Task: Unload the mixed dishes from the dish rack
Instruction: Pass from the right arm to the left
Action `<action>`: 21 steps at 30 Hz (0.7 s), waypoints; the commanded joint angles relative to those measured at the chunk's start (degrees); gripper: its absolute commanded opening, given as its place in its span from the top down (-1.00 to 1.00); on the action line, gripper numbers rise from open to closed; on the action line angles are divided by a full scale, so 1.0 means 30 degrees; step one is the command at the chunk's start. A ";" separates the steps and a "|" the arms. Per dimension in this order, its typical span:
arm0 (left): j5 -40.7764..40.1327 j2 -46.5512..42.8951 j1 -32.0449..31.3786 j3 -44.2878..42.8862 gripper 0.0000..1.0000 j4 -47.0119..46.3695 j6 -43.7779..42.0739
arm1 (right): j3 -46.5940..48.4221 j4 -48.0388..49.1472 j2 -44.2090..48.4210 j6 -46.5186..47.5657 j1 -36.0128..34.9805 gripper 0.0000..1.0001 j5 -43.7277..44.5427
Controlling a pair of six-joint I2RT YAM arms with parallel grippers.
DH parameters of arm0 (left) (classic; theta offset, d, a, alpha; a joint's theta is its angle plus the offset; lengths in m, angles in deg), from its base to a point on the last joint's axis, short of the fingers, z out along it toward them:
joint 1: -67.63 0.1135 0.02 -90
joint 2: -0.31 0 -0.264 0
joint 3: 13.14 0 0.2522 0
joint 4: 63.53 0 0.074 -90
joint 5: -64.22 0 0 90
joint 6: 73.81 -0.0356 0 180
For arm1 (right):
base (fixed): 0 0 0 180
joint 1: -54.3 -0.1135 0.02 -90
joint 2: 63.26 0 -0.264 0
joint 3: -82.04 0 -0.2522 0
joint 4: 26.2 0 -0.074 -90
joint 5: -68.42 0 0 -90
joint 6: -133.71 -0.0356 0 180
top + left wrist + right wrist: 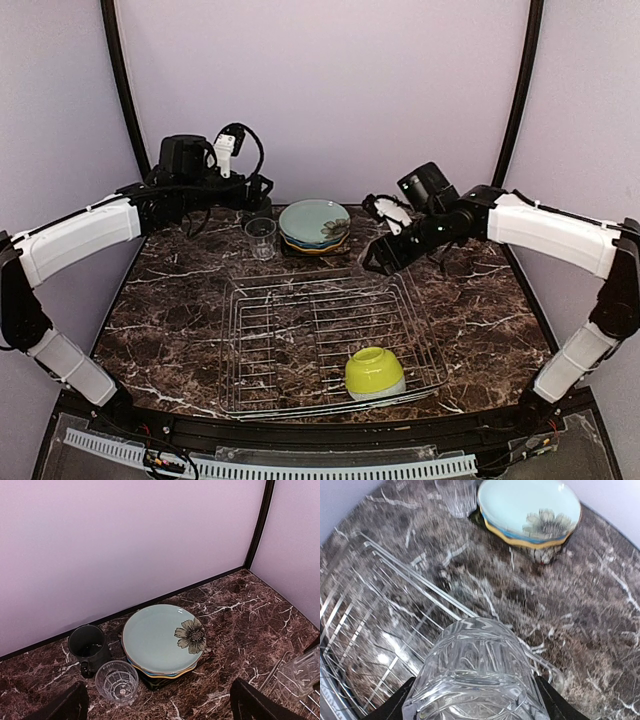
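Observation:
The silver wire dish rack (300, 340) sits mid-table with an upturned lime-green bowl (374, 372) in its near right corner. My right gripper (384, 257) hovers over the rack's far right corner, shut on a clear glass (475, 680). The plates (314, 225) are stacked on the table behind the rack, pale teal floral one on top (160, 637). A second clear glass (116, 681) and the dark grey mug (88, 647) stand left of the stack. My left gripper (157, 715) is open and empty, above and just in front of them.
The rack's far rail (420, 587) runs just under the held glass. Lilac walls with black corner posts (520, 90) close in the back and sides. Bare marble table (480, 300) lies right of the rack.

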 commanded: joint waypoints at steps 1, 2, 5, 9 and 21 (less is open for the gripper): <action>0.0126 -0.1509 -0.0125 0.0998 -0.97 -0.1630 -0.0398 | -0.0694 0.3924 0.3059 -0.1247 0.1081 -0.15 -0.2579; 0.0492 -0.1776 -0.0125 0.1343 -0.97 -0.2145 -0.0508 | -0.1092 0.4941 0.3931 -0.1585 0.1367 -0.15 -0.3243; 0.1782 -0.2282 -0.0162 0.1891 -0.97 -0.3311 -0.0583 | -0.2397 0.7404 0.5790 -0.2764 0.2316 -0.14 -0.4850; 0.3918 -0.2254 -0.0440 0.1945 -0.98 -0.3972 -0.0483 | -0.3760 1.0395 0.7503 -0.4048 0.3107 -0.13 -0.6679; 0.8241 -0.1200 -0.2467 0.1333 -0.98 -0.6677 -0.0215 | -0.6581 1.7136 1.0223 -0.6774 0.3606 -0.12 -0.9308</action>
